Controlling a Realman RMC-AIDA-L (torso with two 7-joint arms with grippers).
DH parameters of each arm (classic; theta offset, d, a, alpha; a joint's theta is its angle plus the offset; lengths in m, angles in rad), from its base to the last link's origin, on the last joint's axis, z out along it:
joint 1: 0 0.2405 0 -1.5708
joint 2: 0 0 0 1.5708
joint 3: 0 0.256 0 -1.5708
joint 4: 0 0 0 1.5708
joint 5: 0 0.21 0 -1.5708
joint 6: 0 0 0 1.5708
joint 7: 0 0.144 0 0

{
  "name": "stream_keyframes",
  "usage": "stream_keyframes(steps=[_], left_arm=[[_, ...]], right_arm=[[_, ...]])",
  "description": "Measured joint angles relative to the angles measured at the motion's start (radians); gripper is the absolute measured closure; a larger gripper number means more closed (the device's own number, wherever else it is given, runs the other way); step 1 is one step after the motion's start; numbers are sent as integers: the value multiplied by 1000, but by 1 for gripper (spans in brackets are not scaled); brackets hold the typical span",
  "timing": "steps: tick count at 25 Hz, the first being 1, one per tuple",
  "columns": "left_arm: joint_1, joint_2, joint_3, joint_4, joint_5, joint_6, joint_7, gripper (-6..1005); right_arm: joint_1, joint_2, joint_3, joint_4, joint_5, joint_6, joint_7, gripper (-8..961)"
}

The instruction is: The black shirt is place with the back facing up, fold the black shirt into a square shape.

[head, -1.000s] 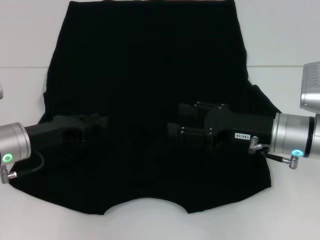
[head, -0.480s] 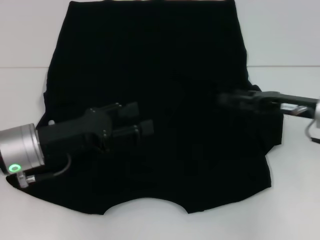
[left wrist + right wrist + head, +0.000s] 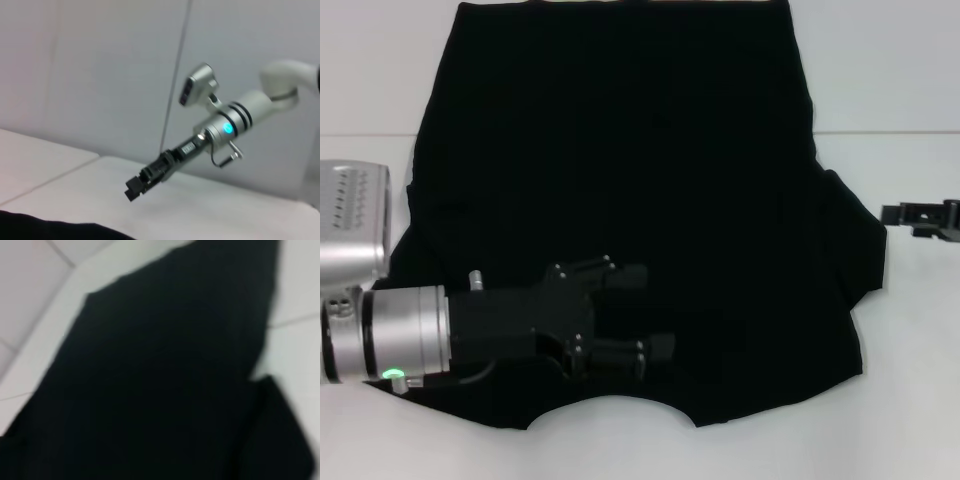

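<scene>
While the black shirt (image 3: pixel 620 180) lies spread flat on the white counter (image 3: pixel 910 90), your left end effector (image 3: pixel 645 312) hovers released near the neckline and the right end effector (image 3: pixel 905 213), state untellable, sits off its sleeve, so next grasp an edge.
</scene>
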Motion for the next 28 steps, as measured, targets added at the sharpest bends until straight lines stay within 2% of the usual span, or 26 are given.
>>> stream_keyframes(steps=[6,10,19,28], left_arm=[[-5,-2,41,-1,20,-28,37,92],[-8,-3,68,0,22,-47,44,92],[-4,-3,65,-1,23,-61,51,93],[1,-3,62,-2,23,-64,51,94]], right_arm=[[5,-1,24,4,-123,50,105,207],[19,13,11,16,-147,81,116,206],[70,39,-18,101,-157,173,106,206],[83,72,-49,111,-158,237,106,206]])
